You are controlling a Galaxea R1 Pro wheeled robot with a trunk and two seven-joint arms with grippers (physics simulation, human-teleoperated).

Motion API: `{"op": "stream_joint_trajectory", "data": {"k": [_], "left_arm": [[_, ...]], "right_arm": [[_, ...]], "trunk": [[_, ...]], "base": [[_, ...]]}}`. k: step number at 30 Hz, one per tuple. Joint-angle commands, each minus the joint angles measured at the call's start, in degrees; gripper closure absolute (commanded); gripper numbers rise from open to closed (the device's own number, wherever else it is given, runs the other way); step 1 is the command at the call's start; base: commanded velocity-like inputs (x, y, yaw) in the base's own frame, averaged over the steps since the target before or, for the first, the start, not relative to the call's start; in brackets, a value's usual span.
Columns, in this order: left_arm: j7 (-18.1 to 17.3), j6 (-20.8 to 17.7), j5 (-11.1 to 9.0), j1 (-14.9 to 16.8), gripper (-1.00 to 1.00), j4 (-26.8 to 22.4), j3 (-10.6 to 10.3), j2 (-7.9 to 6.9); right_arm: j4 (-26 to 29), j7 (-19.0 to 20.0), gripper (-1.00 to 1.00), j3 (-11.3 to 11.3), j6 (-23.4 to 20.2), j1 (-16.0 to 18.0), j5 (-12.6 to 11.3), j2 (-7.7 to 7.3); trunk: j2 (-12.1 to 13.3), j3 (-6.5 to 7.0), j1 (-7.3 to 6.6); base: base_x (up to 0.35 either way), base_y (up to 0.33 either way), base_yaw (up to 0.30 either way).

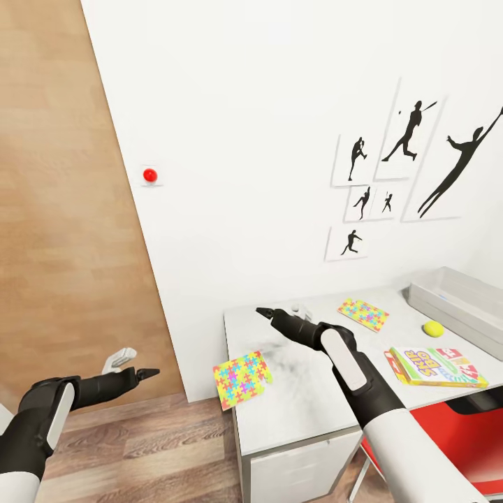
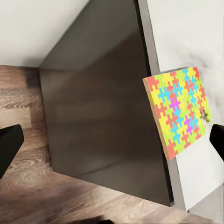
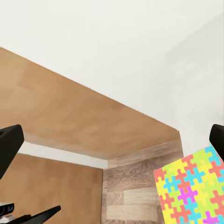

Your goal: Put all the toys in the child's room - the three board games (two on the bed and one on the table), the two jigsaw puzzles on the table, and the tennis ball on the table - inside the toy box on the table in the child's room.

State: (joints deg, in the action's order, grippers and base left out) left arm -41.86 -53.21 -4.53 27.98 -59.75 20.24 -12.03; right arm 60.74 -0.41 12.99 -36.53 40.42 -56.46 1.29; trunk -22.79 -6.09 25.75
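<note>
Counter: two jigsaw puzzles, Skip-Bo box, tennis ball unstowed; toy box at 2 o'clock; both hands released.

matt pale table, wood-plank floor, glossy black grippers

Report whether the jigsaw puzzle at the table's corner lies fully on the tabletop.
Not fully. The jigsaw puzzle overhangs the table edge: in the left wrist view one side juts past the edge over the floor.

toy box cropped by frame edge
</note>
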Motion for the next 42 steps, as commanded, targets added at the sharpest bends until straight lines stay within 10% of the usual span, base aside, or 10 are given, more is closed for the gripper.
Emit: {"op": "stream_joint_trajectory", "data": {"k": [1, 42], "left_arm": [[-0.1, -0.8, -0.6, 0.1, -1.0, 0.0, 0.1, 0.0], [-3.5, -3.4, -3.4, 0.1, -1.0, 0.1, 2.0, -0.21]], "right_arm": [[0.6, -0.1, -1.0, 0.0, -0.2, 0.0, -0.1, 0.01], [6.4, 1.6, -1.0, -0.4, -2.6, -1.9, -0.7, -1.98]], "trunk": [[-0.1, -0.13, 0.04], [-15.0, -6.77, 8.16]], "base": [[0.0, 0.0, 0.0], [0.0, 0.0, 0.0]]}}
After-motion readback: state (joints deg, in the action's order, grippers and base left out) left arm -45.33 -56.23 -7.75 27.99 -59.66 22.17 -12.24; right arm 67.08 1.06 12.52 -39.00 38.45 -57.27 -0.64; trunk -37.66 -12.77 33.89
